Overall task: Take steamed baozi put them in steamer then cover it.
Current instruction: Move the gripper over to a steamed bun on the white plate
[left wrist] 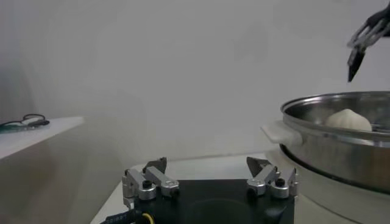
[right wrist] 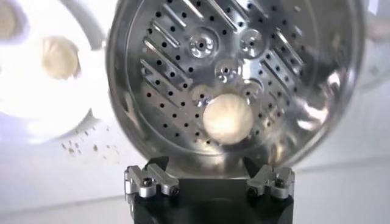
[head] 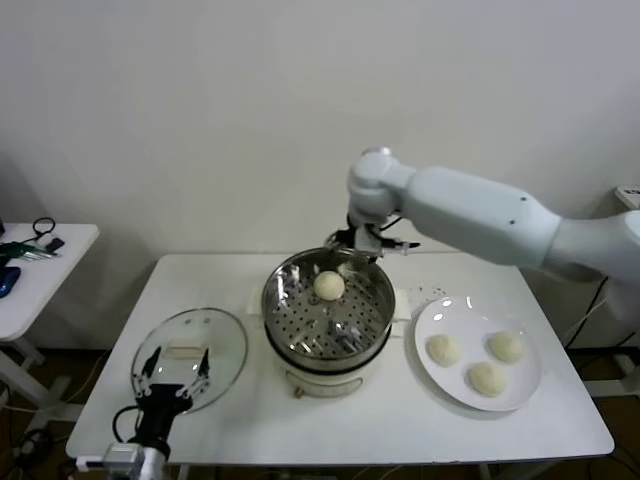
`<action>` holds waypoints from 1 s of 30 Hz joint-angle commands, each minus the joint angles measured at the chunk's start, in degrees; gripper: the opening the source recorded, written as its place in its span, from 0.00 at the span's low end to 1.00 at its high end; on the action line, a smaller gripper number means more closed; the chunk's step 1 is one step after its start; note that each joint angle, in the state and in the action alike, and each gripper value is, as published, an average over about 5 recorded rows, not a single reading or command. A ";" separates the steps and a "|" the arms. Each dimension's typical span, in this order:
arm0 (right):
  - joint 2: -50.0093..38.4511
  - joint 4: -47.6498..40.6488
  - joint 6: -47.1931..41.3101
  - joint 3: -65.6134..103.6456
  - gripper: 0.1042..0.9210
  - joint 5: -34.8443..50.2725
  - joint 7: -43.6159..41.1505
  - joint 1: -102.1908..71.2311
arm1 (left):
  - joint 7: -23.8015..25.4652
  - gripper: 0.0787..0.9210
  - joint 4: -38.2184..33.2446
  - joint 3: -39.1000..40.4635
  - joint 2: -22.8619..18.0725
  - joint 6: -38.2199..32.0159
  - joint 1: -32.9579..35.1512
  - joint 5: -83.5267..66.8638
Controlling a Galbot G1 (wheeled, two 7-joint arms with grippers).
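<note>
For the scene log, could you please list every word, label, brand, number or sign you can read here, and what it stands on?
None: no readable text in any view.
Steamer and its cream base: no brand or marking visible.
Cover: no lettering visible.
Plate: plain white.
The table beside the plate bears small dark marks, too small to tell whether they are print.

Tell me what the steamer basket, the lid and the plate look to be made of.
Steamer: polished metal, likely stainless steel; mirror-like reflections, punched holes in its floor. Cover: clear glass, since the table shows through, with a thin metal rim. Plate: glossy white, perhaps ceramic or melamine; the look leaves that open.
</note>
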 commanded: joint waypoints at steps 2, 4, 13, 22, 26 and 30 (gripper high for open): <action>-14.77 5.41 -27.04 -9.17 0.88 27.77 5.68 8.00 | 0.09 0.88 -0.13 0.14 0.05 0.05 0.06 -0.05; -17.27 4.99 -31.57 -8.32 0.88 31.62 4.42 6.48 | 0.19 0.88 -0.07 0.25 0.17 -0.04 -0.03 -0.07; -25.71 3.36 -35.90 -2.77 0.88 30.63 0.84 -7.67 | 0.44 0.88 -0.42 0.08 0.80 -0.33 -0.30 -0.12; -25.76 -2.27 -33.14 8.96 0.88 18.97 0.55 -25.51 | 0.37 0.88 -0.39 -0.12 0.79 -0.12 0.02 0.33; -24.33 -3.23 -32.87 10.88 0.88 17.16 1.08 -29.27 | 0.30 0.88 -0.19 -0.15 0.61 0.00 -0.01 0.52; -22.96 -4.22 -32.73 10.89 0.88 16.35 1.24 -30.71 | 0.28 0.88 -0.06 -0.19 0.46 0.02 0.05 0.59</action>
